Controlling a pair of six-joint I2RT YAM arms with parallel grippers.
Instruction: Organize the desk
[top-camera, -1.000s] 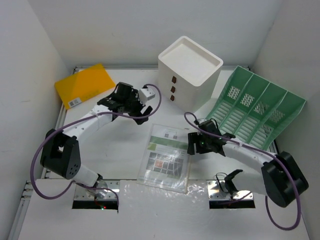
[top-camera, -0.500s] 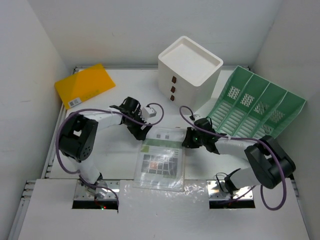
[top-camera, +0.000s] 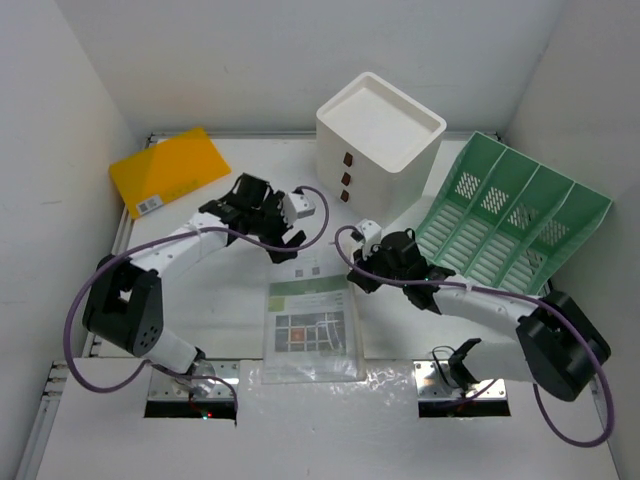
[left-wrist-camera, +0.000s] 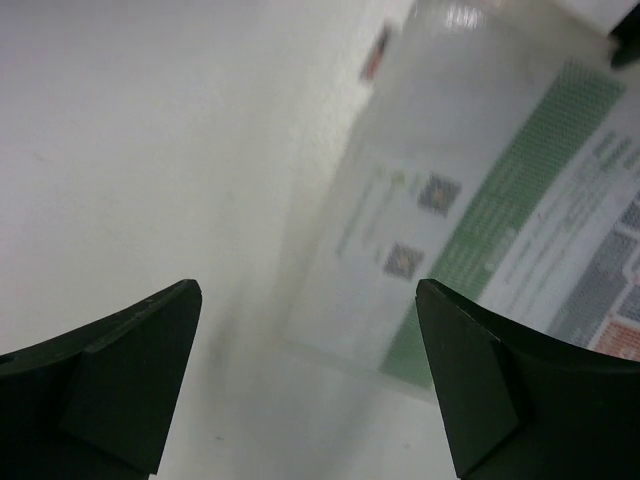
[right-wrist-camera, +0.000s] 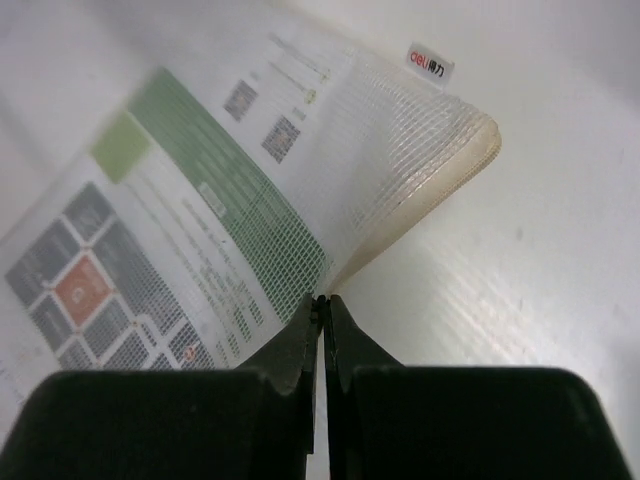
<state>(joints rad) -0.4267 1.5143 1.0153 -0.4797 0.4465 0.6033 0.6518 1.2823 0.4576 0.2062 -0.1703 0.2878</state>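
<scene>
One mesh pouch (top-camera: 312, 318) (sheet (right-wrist-camera: 180, 200) inside): right jaws pinch edge; left jaws released.

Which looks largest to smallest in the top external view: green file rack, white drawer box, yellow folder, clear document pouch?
1. green file rack
2. white drawer box and clear document pouch: close in apparent size, and the box's top stands nearer the camera, so I leave them unranked
3. yellow folder

"deli" tag (right-wrist-camera: 430, 62) on mesh pouch (right-wrist-camera: 400, 150)
</scene>
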